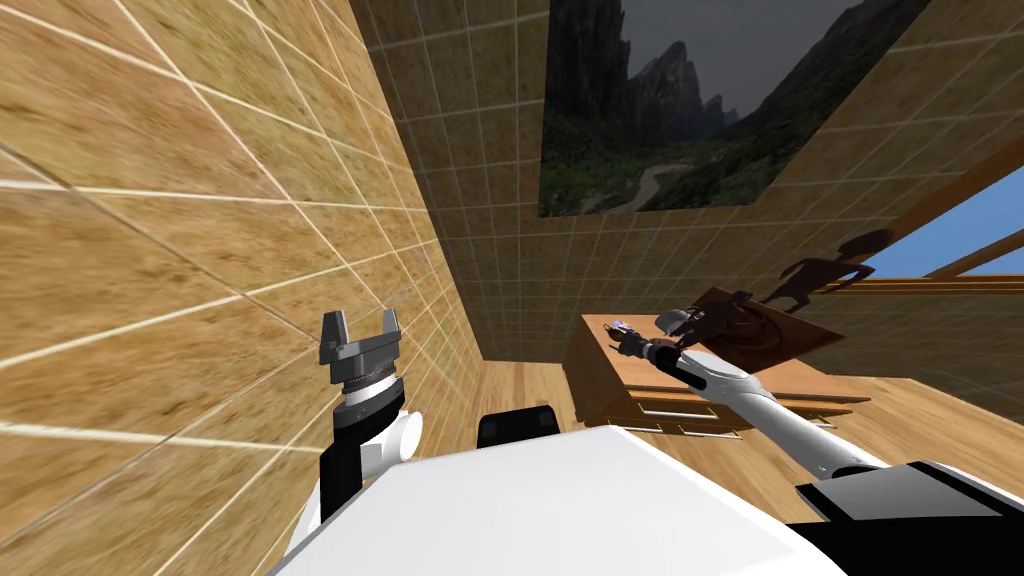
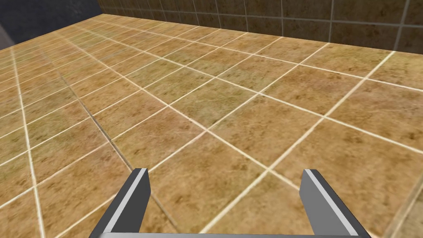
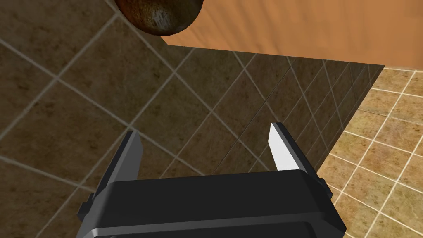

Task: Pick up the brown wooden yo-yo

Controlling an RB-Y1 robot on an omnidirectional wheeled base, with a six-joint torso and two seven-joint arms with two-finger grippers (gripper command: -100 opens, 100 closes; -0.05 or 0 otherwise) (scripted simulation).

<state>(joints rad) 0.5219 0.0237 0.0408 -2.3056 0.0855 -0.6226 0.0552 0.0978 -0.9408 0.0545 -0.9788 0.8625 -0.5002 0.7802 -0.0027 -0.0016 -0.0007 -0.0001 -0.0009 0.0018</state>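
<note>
Closest to the lens, your right hand shows its dark body with both thin fingers spread wide and nothing between them. Beyond the fingertips, the brown wooden yo-yo shows as a dark, rounded, worn-looking lump at the edge of an orange-brown surface. I take that surface for the bench that the head view has that arm reaching to.

Taking the way the fingers point as twelve, the yo-yo lies at about eleven o'clock, toward the darker finger's side and well clear of both tips. Part of it runs out of frame, so you cannot tell how its axle lies, or whether it rests on the wood or just beside it.

From the head camera, the bench stands at about one o'clock. Your left hand is up at about ten o'clock beside the tiled wall, fingers spread and empty, well apart from the bench. The right arm is plainly the nearer one.

My judgement is that the coming move turns on swinging the right hand toward eleven until the yo-yo sits between the fingers, then advancing before closing.
</note>
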